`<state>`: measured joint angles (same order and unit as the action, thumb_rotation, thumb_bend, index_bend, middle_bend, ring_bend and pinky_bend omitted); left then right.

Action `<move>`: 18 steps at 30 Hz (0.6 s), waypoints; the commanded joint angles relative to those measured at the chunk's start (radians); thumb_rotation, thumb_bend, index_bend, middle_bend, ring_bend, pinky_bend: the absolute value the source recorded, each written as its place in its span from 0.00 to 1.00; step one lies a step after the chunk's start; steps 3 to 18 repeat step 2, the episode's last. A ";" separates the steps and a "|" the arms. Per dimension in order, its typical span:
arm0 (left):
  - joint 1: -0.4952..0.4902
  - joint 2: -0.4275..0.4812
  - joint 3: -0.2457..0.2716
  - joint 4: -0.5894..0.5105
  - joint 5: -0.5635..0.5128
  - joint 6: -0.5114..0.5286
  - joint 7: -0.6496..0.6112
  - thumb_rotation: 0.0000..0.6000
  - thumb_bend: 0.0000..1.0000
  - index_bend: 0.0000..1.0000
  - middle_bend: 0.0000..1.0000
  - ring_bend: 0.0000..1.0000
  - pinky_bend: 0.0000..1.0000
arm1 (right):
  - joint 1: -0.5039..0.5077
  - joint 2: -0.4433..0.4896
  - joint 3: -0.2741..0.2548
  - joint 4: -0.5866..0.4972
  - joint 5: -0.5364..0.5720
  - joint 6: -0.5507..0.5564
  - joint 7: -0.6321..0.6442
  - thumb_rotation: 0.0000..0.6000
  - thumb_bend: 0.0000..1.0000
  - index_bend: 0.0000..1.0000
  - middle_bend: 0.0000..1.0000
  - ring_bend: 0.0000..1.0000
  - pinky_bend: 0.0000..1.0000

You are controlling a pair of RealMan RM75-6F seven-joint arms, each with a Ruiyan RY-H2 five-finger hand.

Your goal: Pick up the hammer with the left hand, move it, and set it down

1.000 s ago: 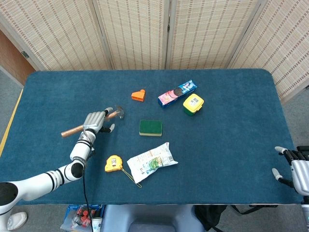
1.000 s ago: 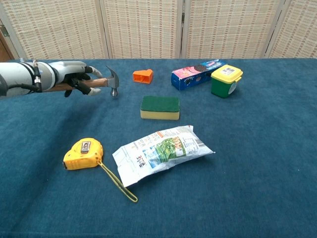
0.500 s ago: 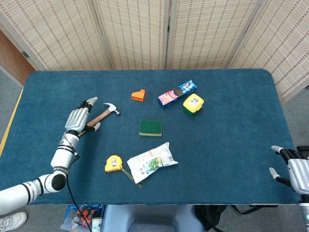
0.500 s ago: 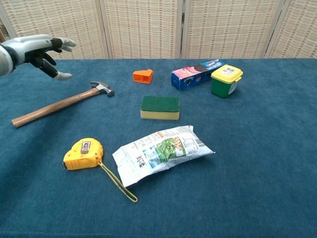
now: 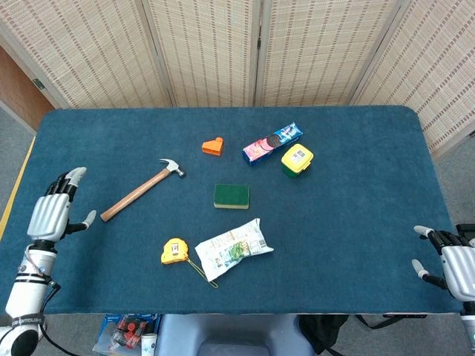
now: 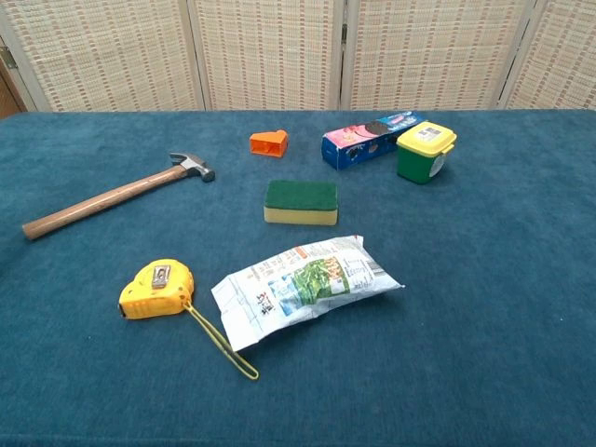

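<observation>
At the far left of the head view, the left hand (image 5: 53, 213) is above the left edge of the table (image 5: 349, 245). Its fingers are spread apart and it holds nothing. It is well apart from the hammer and does not touch it. The chest view does not show this hand.

The hammer (image 5: 141, 190) lies flat on the blue table cloth, in the left part of the table. Its wooden handle points to the lower left and its metal head (image 5: 174, 167) is at the upper right end. In the chest view the hammer (image 6: 116, 195) lies the same way, with the head toward the middle of the table.

Below the hammer, near the front edge, lies a yellow tape measure (image 5: 174, 251) with a yellow cord going out to the right. Just beside it on the right is a white snack bag (image 5: 232, 248) with a green print, lying flat; the cord ends at the front left corner of the bag. Behind the bag there is a green sponge (image 5: 231, 196), and further back a small orange block (image 5: 214, 146).

To the right of the orange block lies a blue and pink cookie pack (image 5: 272, 142), placed diagonally. A green container with a yellow lid (image 5: 297, 159) stands just beside its right end.

At the far right lower corner of the head view is the right hand (image 5: 453, 261), over the right edge of the table. Its fingers are apart and nothing is in it.
</observation>
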<state>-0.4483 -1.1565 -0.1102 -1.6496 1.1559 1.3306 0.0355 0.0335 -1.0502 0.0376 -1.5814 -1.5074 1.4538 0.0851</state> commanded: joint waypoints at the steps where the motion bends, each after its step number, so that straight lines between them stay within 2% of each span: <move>1: 0.108 0.015 0.052 -0.018 0.103 0.137 -0.013 1.00 0.32 0.04 0.02 0.07 0.13 | 0.001 0.001 0.000 -0.004 -0.004 0.002 -0.002 1.00 0.28 0.24 0.35 0.26 0.30; 18: 0.120 0.012 0.060 -0.016 0.120 0.153 -0.008 1.00 0.32 0.04 0.03 0.07 0.13 | 0.001 0.002 -0.001 -0.006 -0.006 0.004 -0.003 1.00 0.28 0.24 0.35 0.26 0.30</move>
